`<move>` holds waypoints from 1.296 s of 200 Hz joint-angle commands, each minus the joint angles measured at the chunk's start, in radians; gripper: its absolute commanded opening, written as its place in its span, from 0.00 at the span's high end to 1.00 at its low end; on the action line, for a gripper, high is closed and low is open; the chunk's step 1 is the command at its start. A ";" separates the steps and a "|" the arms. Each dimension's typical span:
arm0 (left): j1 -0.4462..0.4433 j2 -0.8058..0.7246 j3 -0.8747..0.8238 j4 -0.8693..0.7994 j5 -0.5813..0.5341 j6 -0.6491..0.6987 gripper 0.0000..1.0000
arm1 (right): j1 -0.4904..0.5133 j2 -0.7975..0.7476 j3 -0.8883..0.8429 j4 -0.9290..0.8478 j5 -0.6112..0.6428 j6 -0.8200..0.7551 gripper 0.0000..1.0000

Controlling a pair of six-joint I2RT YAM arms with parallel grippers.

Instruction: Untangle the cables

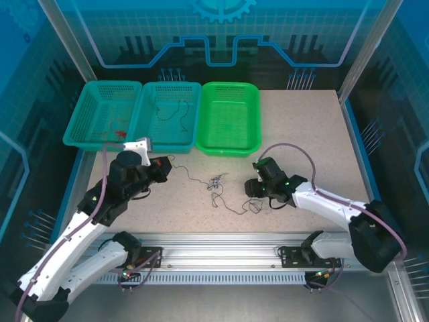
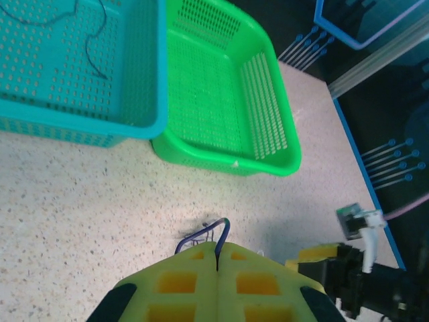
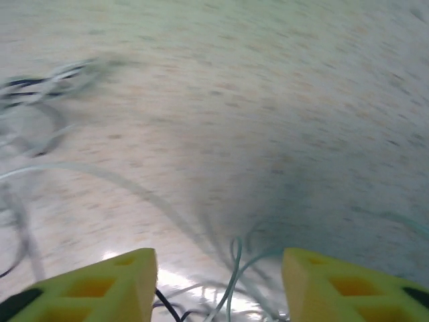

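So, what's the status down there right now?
Left gripper shut on dark cable. Right gripper open, low over pale cables. Tangle on table between the arms. Baskets behind, not in the way.

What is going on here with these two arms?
Two robot arms are working on thin cables tangled on the table. The left gripper is shut on a dark wire that runs to the tangle. The right gripper is open, low over pale wires. A red wire lies in the left teal basket, a dark one in the middle basket.
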 commanded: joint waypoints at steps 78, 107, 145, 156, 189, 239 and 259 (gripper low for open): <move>0.008 -0.002 -0.018 -0.006 0.047 0.035 0.97 | 0.223 0.433 0.316 0.122 -0.026 -0.135 0.32; 0.013 -0.019 0.000 -0.067 -0.032 0.043 0.97 | 0.220 0.523 0.362 0.057 -0.006 -0.111 0.77; 0.147 -0.088 0.059 -0.191 -0.158 0.065 1.00 | 0.034 0.366 0.163 0.010 0.125 0.114 1.00; 0.210 -0.110 0.076 -0.210 -0.150 0.075 1.00 | -0.056 0.295 0.090 -0.003 0.114 0.169 1.00; 0.313 -0.149 0.123 -0.249 -0.170 0.090 1.00 | -0.222 0.075 -0.057 -0.040 0.143 0.226 1.00; 0.322 -0.165 0.136 -0.203 -0.158 0.067 1.00 | -0.318 -0.068 -0.102 -0.061 0.096 0.212 1.00; 0.322 -0.165 0.182 -0.235 -0.241 0.097 1.00 | -0.369 -0.073 -0.125 -0.066 0.090 0.228 1.00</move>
